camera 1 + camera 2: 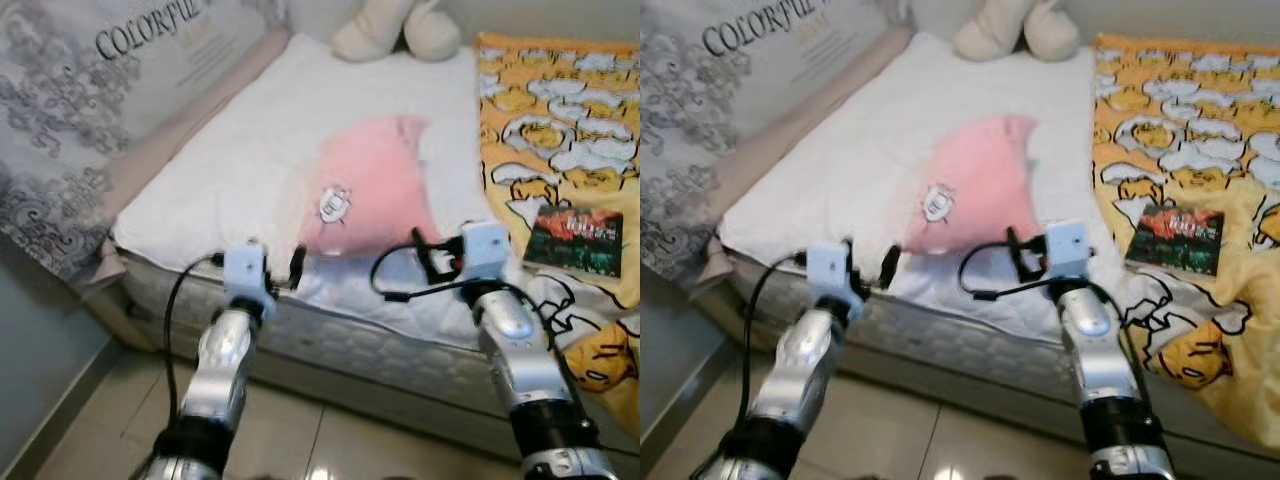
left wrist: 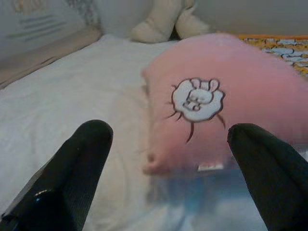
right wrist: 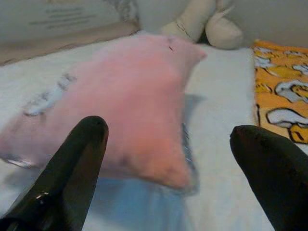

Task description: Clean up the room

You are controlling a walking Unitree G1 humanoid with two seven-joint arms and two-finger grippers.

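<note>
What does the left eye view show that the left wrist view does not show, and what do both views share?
Left eye view alone: the book lying on the yellow blanket, both silver arms, and the right gripper near the pillow's corner.

Left wrist view alone: the left gripper from behind, fingers spread wide apart.

Both: the pink pillow with its white badge, the white mattress and the cream plush toy.
</note>
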